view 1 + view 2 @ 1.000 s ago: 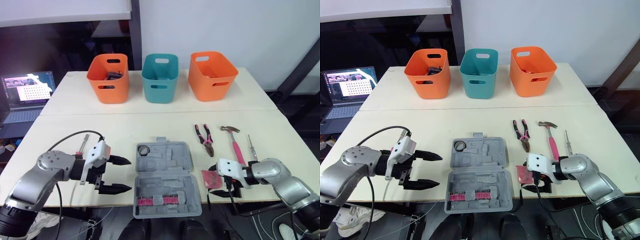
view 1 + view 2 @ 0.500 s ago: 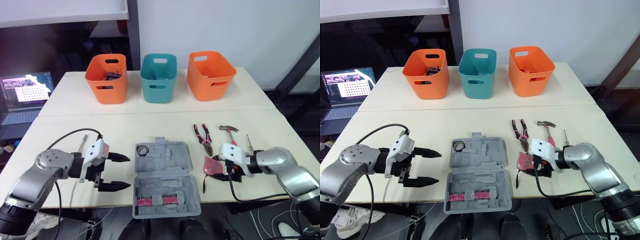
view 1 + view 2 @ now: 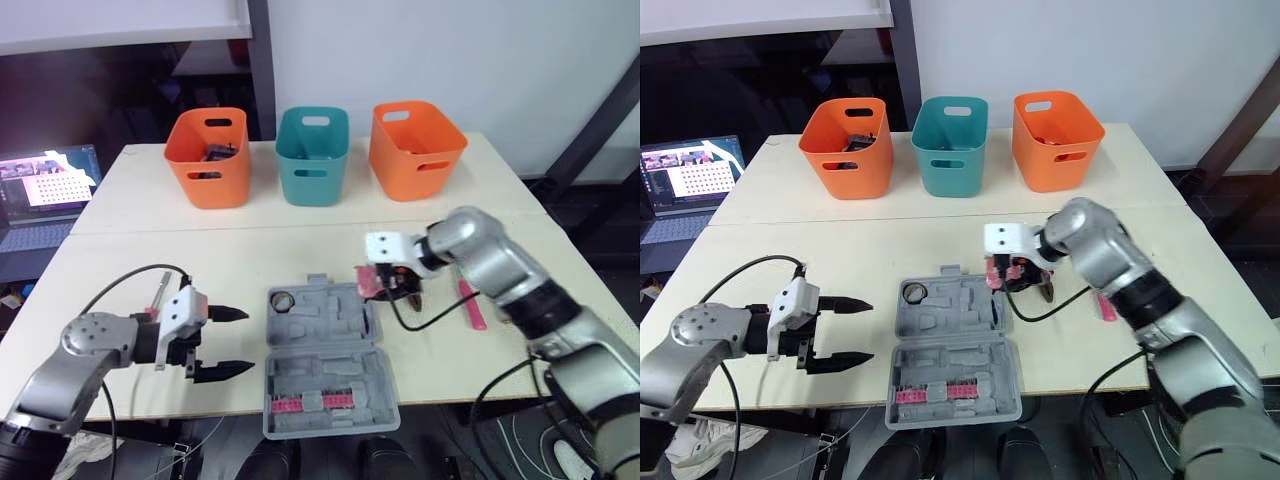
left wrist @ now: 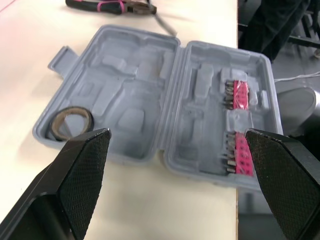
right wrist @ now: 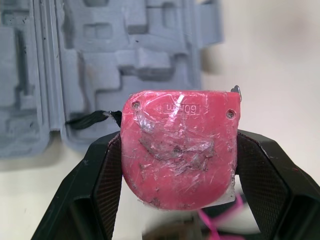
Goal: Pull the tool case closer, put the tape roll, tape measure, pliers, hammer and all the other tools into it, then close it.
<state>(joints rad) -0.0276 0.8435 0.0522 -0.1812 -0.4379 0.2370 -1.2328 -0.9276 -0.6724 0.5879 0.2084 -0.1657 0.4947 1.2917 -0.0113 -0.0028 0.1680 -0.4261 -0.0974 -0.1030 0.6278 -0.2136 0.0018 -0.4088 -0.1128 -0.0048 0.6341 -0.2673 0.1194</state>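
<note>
The right gripper's (image 3: 1006,272) two black fingers (image 5: 100,185) are clamping the red tape measure (image 5: 180,147) from both sides. It is sitting squarely between them, just right of centre in the head view, by the upper right corner of the open grey tool case (image 3: 325,355). The left gripper (image 3: 236,342) is hanging at lower left, fingers spread wide and touching nothing, just beside the case's left side. The tape roll (image 3: 287,299) is lying in the case's upper-left pocket. The pink-handled hammer (image 3: 468,302) is resting on the table (image 3: 250,260) further right.

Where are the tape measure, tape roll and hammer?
tape measure (image 5: 180,150), right wrist view, middle of its pink casing.
tape roll (image 4: 65,135), left wrist view, the ring's outer wall.
hammer (image 3: 470,303), left eye view, its pink handle.
</note>
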